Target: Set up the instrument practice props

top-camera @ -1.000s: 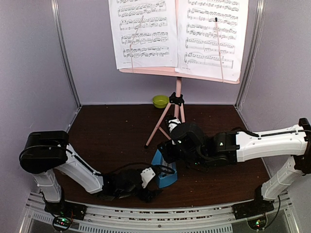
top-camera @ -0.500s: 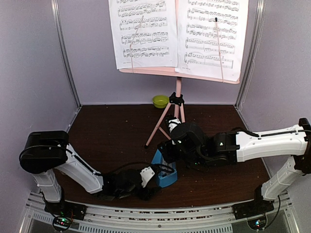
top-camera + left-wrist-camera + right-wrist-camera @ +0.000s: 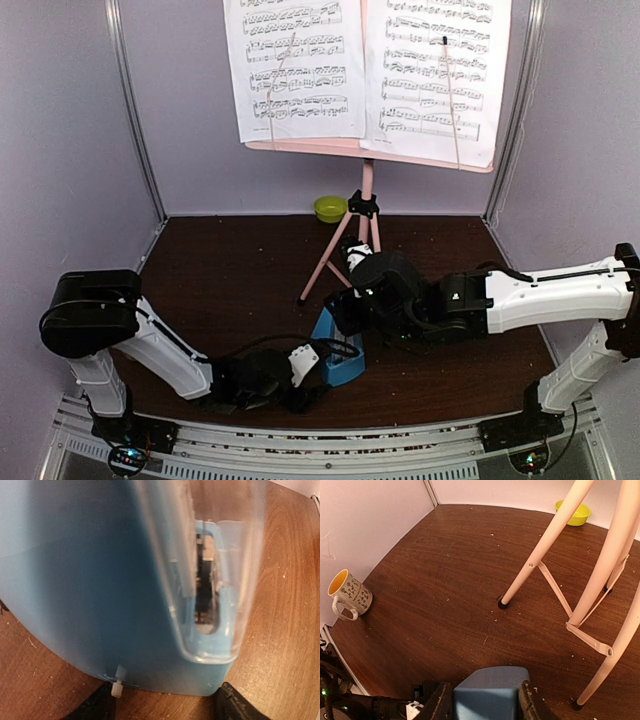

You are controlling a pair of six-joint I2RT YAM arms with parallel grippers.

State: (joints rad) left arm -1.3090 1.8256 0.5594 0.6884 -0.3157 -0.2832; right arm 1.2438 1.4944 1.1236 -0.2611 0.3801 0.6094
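Mug [image 3: 349,598] visible from right wrist only. Right pincer [image 3: 485,690] pinches metronome [image 3: 487,702] top. Left pincer [image 3: 167,705] at its base, grip can't tell.

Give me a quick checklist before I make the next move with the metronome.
1. Right tool clamped on blue metronome top: ok.
2. Left tool gripping the metronome base: cannot tell.
3. Clear cover on metronome: ok.
4. Pink music stand upright: ok.
5. Sheet-music pages, left and right, on stand: ok.
6. White mug away from metronome: ok.
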